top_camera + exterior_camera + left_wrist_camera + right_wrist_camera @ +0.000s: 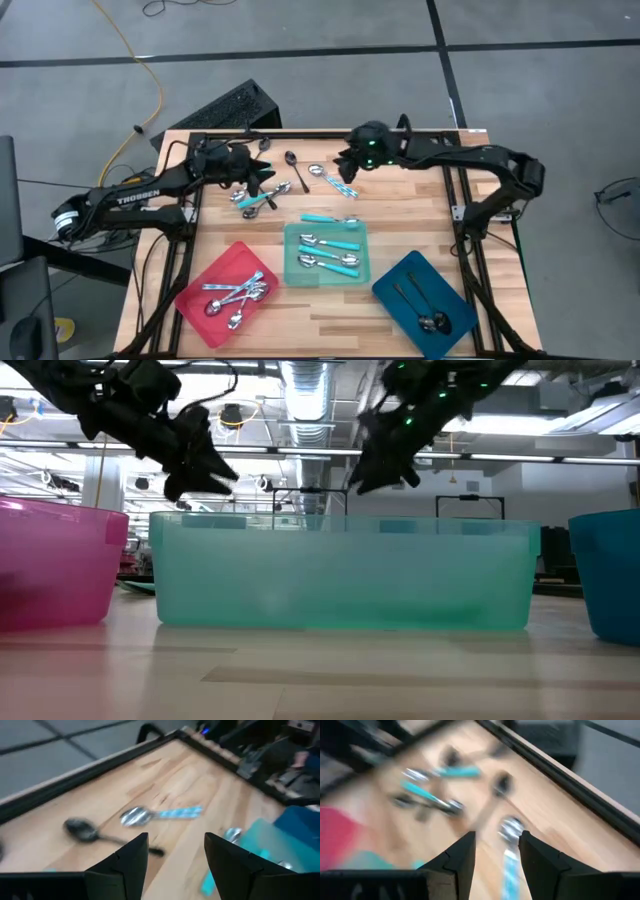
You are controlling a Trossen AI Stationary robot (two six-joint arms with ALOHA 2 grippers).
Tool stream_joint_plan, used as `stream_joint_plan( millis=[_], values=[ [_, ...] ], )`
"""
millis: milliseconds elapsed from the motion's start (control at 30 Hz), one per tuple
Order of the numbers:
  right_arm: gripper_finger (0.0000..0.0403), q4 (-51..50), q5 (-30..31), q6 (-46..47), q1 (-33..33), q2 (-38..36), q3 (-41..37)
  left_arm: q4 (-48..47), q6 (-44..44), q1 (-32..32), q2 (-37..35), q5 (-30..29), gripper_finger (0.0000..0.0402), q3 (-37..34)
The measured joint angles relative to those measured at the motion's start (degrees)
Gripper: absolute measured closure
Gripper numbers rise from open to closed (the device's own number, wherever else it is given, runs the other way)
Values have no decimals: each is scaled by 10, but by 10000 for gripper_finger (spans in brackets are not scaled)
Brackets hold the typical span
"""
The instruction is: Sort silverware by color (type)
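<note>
Loose silverware lies on the far half of the wooden table: a dark spoon [296,170], a blue-and-white-handled spoon [336,181], a small heap [254,199] and a turquoise-handled spoon [330,218]. My left gripper [265,183] hovers open beside the heap; its wrist view shows the dark spoon [86,830] and a blue-and-white-handled spoon [161,814] ahead of it. My right gripper [346,168] hangs open above the blue-and-white-handled spoon [510,840]. In the low view, both grippers [205,475] [385,470] are clear of the table.
Three trays stand along the near side. The red tray [190,300] holds blue-and-white-handled spoons, the teal tray [292,262] turquoise-handled ones, and the blue tray [395,285] dark ones. A black frame [300,133] rims the far edge. Bare wood lies between the trays and most of the loose spoons.
</note>
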Motion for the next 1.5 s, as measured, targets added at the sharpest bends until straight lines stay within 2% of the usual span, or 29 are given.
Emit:
stream_joint_plan(
  millis=[100,333,600,767,900,1000,1067,1133,1333,1500],
  values=[
    [235,-71,52,-25,18,47,50,-21,-4,5,1,-22,221,-1],
    [234,-138,51,-2,31,143,126,-25,-19,22,0,-54,221,-1],
    [163,-143,22,-28,32,223,222,-32,-37,26,0,-54,221,-1],
    [149,-167,97,-38,37,274,287,-54,-37,35,-11,-58,220,-1],
    [150,-181,82,-25,27,289,288,-70,-37,43,-24,-63,221,-1],
    [153,-246,72,-23,14,297,283,-80,-38,45,-30,-77,220,-1],
    [153,-229,49,-24,9,308,286,-88,-38,45,-34,-84,221,-1],
    [153,-270,23,-35,6,311,286,-85,-38,45,-34,-87,220,-1],
    [153,-313,20,-46,11,319,244,-92,-35,45,-33,-91,220,-1],
    [153,-291,20,-42,2,317,215,-91,-35,45,-34,-104,220,-1]
  ],
)
